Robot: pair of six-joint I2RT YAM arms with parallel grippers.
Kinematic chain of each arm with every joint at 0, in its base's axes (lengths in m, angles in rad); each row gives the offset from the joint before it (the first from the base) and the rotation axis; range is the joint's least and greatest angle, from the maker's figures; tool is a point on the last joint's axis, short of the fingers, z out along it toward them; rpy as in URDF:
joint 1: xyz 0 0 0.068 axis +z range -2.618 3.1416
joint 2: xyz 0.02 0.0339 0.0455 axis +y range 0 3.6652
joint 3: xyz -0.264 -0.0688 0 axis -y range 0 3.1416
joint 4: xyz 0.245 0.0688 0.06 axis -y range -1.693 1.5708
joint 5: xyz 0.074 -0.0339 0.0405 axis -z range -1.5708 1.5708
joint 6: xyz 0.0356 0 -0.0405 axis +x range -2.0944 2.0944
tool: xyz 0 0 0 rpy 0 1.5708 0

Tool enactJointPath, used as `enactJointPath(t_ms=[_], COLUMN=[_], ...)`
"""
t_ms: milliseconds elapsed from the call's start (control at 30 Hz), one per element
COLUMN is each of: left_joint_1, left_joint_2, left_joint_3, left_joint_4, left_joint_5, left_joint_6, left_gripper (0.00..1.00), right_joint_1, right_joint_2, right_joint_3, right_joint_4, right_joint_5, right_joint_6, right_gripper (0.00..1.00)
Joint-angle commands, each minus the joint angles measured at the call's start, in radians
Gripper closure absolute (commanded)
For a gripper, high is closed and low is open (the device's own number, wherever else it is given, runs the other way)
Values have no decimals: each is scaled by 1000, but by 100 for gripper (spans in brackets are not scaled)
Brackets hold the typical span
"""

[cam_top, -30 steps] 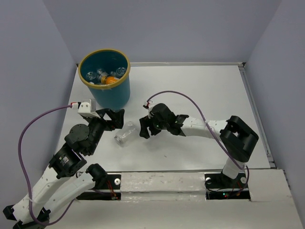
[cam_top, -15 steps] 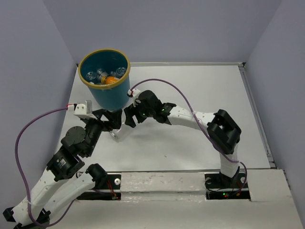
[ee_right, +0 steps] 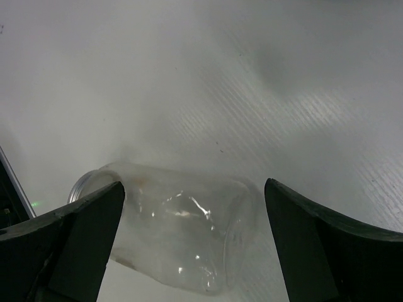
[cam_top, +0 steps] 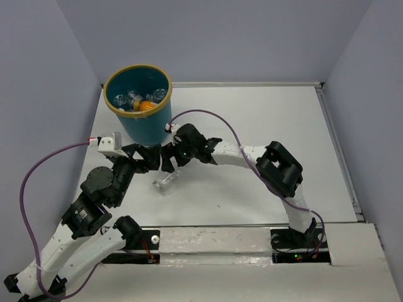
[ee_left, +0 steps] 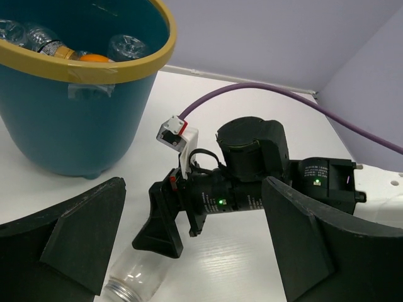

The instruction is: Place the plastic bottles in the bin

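Note:
A clear plastic bottle (cam_top: 165, 182) without a cap lies on its side on the white table, in front of the teal bin (cam_top: 148, 126). My right gripper (cam_top: 169, 157) is open just above it. In the right wrist view the bottle (ee_right: 179, 233) lies between the spread fingers (ee_right: 82, 233). My left gripper (cam_top: 147, 156) is open and empty beside the right one. The left wrist view shows the bottle (ee_left: 135, 277) low between my fingers (ee_left: 82, 239) and the right gripper (ee_left: 160, 220) touching its far end. Several bottles lie in the bin, among them an orange one (cam_top: 146, 106).
The bin (ee_left: 75, 119) stands at the far left corner, close behind both grippers. The right arm (cam_top: 252, 157) stretches across the table middle, its purple cable (cam_top: 214, 119) looping above. Grey walls close the left, back and right sides.
My right arm has swung left from the table middle, and its open gripper now sits over the bottle next to the left gripper. The left gripper drew back slightly. The bottle shifted a little.

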Motion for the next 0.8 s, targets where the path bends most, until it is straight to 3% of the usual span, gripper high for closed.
enactJointPath(t_ms=[0,567,700,767], left_joint_1=[6,6,8,8], left_joint_2=[-4,7,10,10], left_joint_3=[-7,-5,-5,-5], left_joint_4=[34,31,34,34], left_joint_5=[-12,0,11,18], left_joint_6=[9,-10,-6,-8], left_gripper=[1,1,1,1], right_joint_1=[6,15,87,140], right_joint_2=[19,-156,-321,-368], right_joint_3=[16,-85,-150,-200], right_joint_4=[-17,-21,-53,-69], right_joint_5=[-27,165,365,424], right_joint_6=[34,-32,-32,52], right_gripper=[4,0,0,0])
